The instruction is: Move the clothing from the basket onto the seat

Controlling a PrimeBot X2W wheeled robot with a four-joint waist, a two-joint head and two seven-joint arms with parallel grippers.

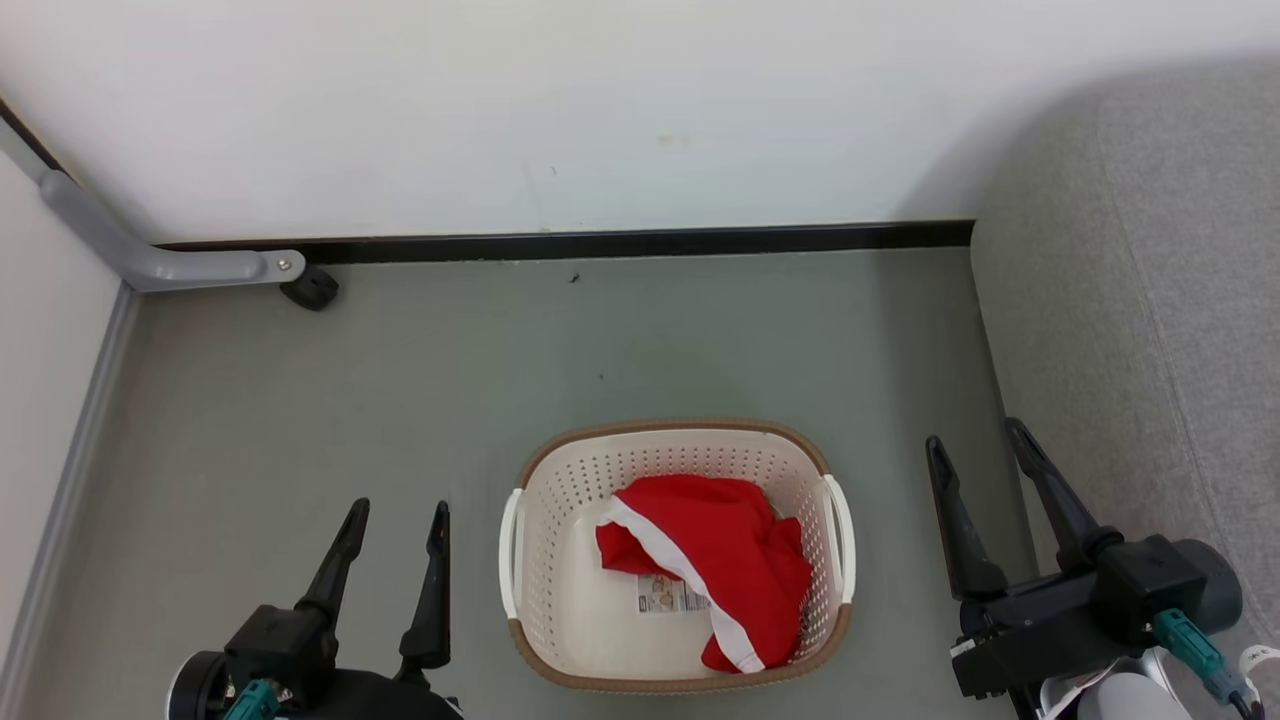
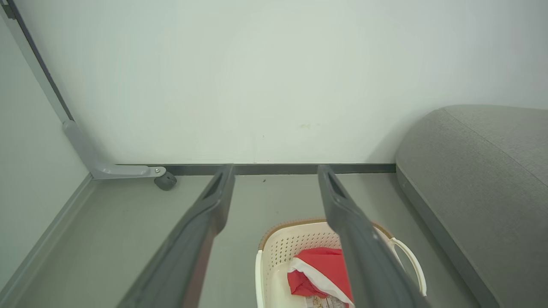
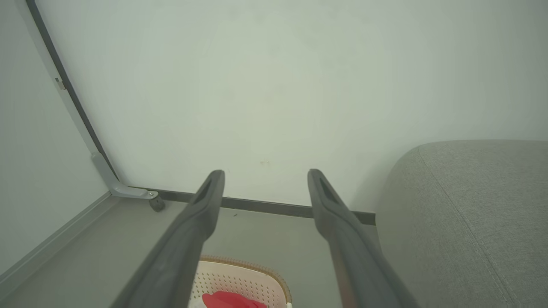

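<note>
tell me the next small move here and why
Probably swing the right pincer left and down over the red clothing. That pincer is open and empty. The clothing lies bunched toward the right side of the basket. The right pincer also hangs beside the seat, so the carry afterwards looks short.

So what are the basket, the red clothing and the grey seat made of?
The basket looks like matte cream moulded plastic, its walls punched with holes, its brown rim imitating weave. The clothing seems thin soft fabric: it lies crumpled in folds. The seat looks like grey woven upholstery, with visible weave and a stitched seam.
</note>
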